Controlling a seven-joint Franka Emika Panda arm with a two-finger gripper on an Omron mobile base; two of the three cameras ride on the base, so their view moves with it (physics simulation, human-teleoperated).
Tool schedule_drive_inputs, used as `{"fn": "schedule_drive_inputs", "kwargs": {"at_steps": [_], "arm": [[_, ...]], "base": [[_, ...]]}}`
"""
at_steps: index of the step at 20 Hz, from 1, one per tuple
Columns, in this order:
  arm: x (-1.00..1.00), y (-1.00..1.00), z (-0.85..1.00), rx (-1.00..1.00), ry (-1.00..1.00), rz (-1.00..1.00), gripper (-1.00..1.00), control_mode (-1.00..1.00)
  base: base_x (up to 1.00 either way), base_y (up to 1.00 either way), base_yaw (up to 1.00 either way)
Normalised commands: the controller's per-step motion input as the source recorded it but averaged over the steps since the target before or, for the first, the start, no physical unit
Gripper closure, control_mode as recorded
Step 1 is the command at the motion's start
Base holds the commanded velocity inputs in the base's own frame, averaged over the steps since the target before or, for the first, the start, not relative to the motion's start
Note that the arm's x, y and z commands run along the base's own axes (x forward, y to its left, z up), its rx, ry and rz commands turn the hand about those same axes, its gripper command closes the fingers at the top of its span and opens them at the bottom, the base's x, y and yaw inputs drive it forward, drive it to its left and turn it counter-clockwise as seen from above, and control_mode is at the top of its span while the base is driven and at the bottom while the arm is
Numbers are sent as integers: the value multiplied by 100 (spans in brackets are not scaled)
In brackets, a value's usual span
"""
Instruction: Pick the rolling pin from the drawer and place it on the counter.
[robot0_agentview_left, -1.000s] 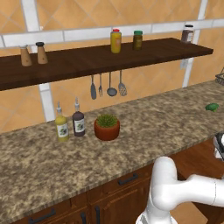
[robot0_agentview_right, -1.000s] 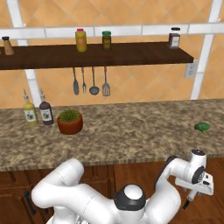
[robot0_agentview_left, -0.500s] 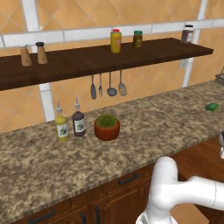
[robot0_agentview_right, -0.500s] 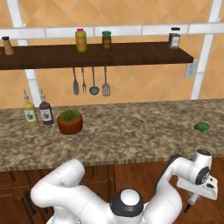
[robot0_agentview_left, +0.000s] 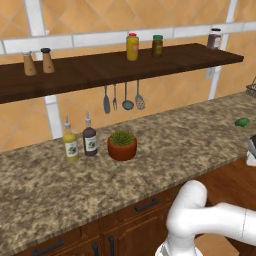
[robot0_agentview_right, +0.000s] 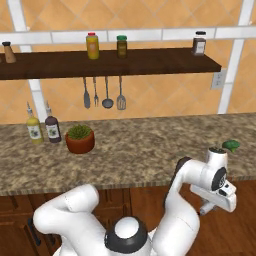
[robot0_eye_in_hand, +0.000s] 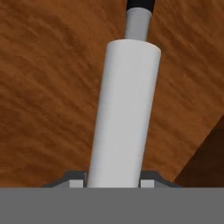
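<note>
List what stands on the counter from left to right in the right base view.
Yellow bottle → dark bottle → potted plant → green vegetable, far along the counter.

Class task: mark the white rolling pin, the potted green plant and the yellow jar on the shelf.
White cylindrical rolling pin (robot0_eye_in_hand: 124, 113), hand view, mid barrel.
Potted green plant in terracotta pot (robot0_agentview_left: 122, 147), left base view, pot's front.
Yellow glass jar (robot0_agentview_right: 92, 47), right base view, jar body.

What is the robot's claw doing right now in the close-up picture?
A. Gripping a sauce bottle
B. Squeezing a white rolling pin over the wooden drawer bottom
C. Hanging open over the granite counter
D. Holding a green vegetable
B: in the hand view the gripper is closed on the white rolling pin, with the drawer wood behind it.
</note>
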Motion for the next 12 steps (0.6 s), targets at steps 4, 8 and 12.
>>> {"fn": "schedule_drive_inputs", "kwargs": {"at_steps": [4, 8, 12], "arm": [[34, 71, 100, -17, -9, -18, 100, -100], [74, 74, 100, -15, -22, -8, 100, -100], [85, 75, 48, 0, -9, -7, 100, -100]], "base": [[0, 0, 0], [0, 0, 0], [0, 0, 0]]}}
